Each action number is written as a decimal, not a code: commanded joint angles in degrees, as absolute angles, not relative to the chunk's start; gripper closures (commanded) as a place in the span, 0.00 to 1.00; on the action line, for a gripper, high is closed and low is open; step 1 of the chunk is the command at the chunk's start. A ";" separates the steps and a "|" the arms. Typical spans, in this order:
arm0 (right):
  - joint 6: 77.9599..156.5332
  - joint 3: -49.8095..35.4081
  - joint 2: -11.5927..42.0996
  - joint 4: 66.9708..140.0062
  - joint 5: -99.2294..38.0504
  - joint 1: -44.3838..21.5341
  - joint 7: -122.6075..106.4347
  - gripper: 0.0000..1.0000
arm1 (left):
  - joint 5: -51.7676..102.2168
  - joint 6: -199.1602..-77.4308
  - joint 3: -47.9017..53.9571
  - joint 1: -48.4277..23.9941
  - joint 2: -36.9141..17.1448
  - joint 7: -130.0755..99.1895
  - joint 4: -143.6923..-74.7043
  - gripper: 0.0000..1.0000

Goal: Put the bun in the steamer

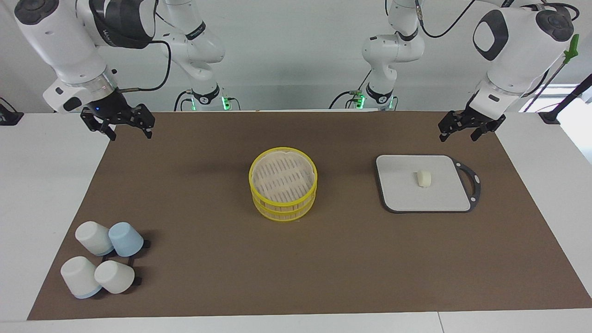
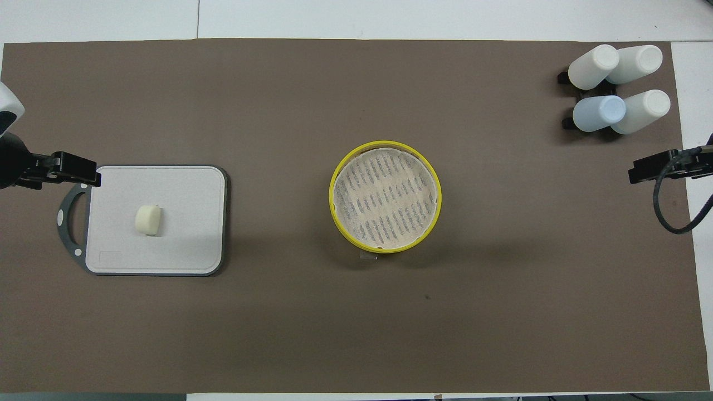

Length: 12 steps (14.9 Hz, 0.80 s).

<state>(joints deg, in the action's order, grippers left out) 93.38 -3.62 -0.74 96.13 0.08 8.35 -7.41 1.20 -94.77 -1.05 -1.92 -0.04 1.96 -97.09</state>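
Observation:
The bun (image 1: 424,178) is a small cream-white lump lying on a grey flat board (image 1: 407,194) toward the left arm's end of the table; it also shows in the overhead view (image 2: 148,220). The steamer (image 1: 283,210) has two stacked tiers with yellow rims and stands mid-table; its slatted floor holds nothing, as the overhead view (image 2: 332,195) shows. My left gripper (image 1: 459,138) hangs open and empty in the air over the mat by the board's handle end (image 2: 78,170). My right gripper (image 1: 130,136) hangs open and empty over the mat's edge at the right arm's end (image 2: 649,170).
Several white and pale blue cups (image 1: 104,259) lie on a black rack at the right arm's end, farther from the robots than the steamer (image 2: 613,89). The board's dark handle loop (image 1: 474,180) points toward the left arm's end. A brown mat (image 1: 194,194) covers the table.

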 commanded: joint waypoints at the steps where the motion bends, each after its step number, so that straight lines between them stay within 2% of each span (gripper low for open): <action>1: 92.90 -3.96 -1.67 97.12 0.79 8.61 -8.88 0.00 | 0.97 -95.01 -0.62 -1.58 -0.70 2.20 -96.06 0.00; 6: 93.86 -4.39 -1.58 97.21 0.79 5.73 -5.56 0.00 | 1.05 -95.80 -1.14 -1.58 0.35 1.50 -98.61 0.00; 8: 95.96 -4.39 -0.27 96.86 0.35 0.12 4.16 0.00 | 1.05 -96.76 -1.23 -1.50 1.75 0.27 -102.02 0.00; 10: 98.25 -4.48 2.62 95.11 -0.35 -5.86 13.67 0.00 | 0.97 -102.81 -1.32 -1.41 1.85 0.88 -106.24 0.00; 12: 98.53 -4.48 8.14 89.68 -0.44 -11.57 22.19 0.00 | 0.88 -107.90 -1.41 -1.14 1.41 0.97 -110.81 0.00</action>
<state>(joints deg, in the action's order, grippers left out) 98.33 -4.59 2.31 95.40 -0.09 -7.39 14.93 1.20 -102.22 -1.59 -1.86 0.01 1.48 -104.45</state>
